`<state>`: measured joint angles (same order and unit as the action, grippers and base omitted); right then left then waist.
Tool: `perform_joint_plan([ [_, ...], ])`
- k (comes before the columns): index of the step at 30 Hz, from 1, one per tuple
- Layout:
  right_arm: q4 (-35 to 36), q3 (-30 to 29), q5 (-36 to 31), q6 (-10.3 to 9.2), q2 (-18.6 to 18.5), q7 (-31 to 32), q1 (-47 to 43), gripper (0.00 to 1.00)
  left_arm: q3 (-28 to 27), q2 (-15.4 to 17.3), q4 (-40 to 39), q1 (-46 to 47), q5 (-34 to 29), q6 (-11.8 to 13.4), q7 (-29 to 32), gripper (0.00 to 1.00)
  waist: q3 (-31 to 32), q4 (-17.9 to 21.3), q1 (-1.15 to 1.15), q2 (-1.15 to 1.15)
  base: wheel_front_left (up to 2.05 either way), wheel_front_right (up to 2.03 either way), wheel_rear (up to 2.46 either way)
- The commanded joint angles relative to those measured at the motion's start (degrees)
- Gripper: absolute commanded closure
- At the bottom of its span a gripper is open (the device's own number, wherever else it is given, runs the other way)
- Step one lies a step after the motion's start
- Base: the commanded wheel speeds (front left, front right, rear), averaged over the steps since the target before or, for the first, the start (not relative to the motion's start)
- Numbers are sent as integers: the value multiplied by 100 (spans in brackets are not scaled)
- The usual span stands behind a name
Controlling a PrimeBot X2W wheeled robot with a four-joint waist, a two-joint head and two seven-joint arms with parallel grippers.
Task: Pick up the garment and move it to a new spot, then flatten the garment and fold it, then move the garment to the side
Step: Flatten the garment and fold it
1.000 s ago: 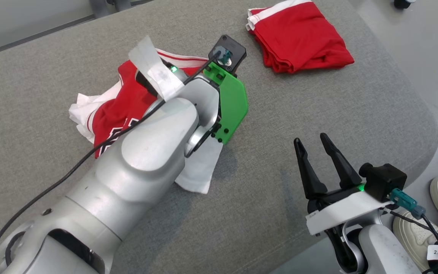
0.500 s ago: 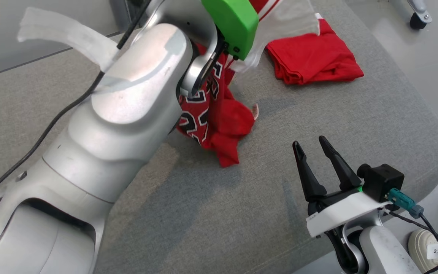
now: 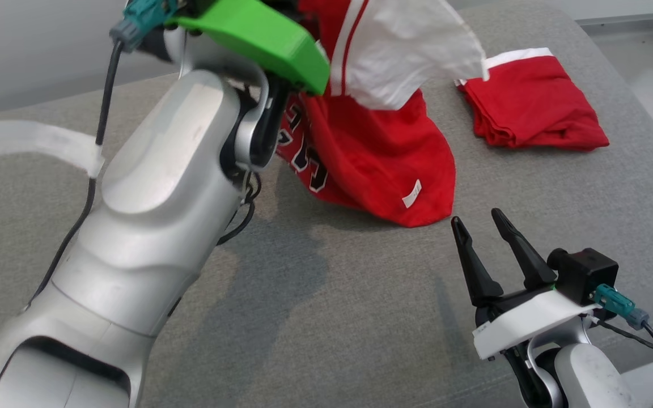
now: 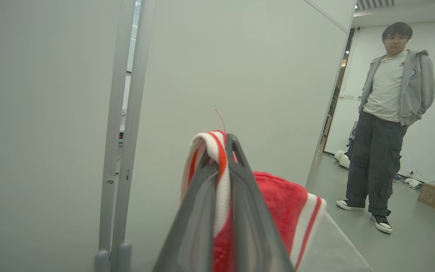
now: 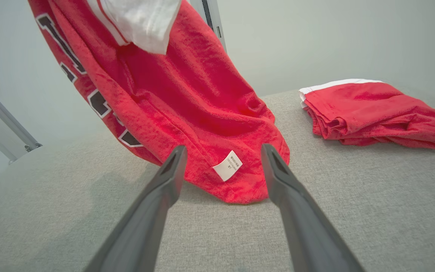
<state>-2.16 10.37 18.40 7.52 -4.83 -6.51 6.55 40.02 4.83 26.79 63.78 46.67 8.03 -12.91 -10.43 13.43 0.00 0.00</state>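
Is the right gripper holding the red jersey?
No, the right gripper stands wide open and pinches no cloth of the hanging jersey.

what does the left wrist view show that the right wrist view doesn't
Left wrist view: the left pincer shut on the red jersey at its striped edge, and a person standing across the room.
Right wrist view: the open right pincer pointing at the jersey's hanging hem and white label, plus a folded red garment.
Both: the red jersey.
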Motion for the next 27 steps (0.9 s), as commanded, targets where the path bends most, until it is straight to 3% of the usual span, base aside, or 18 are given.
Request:
perform_joint_plan([
  [1,42,-9,-42,-7,-33,27,-57,0,-27,109,62,-218,65,-28,-19,100,95,-373,0,0,0,0,0],
  [8,186,-77,-67,-7,-74,155,-158,0,-51,642,387,-1419,315,3,21,100,128,-822,0,0,0,0,0],
  [15,297,-91,-98,-7,-90,276,-237,0,-445,1040,348,-2474,650,135,-131,100,193,-1066,0,0,0,0,0],
  [27,433,-90,-108,-7,-125,380,-275,0,-1125,1295,174,-4003,1269,276,-213,100,167,-1190,0,0,0,0,0],
])
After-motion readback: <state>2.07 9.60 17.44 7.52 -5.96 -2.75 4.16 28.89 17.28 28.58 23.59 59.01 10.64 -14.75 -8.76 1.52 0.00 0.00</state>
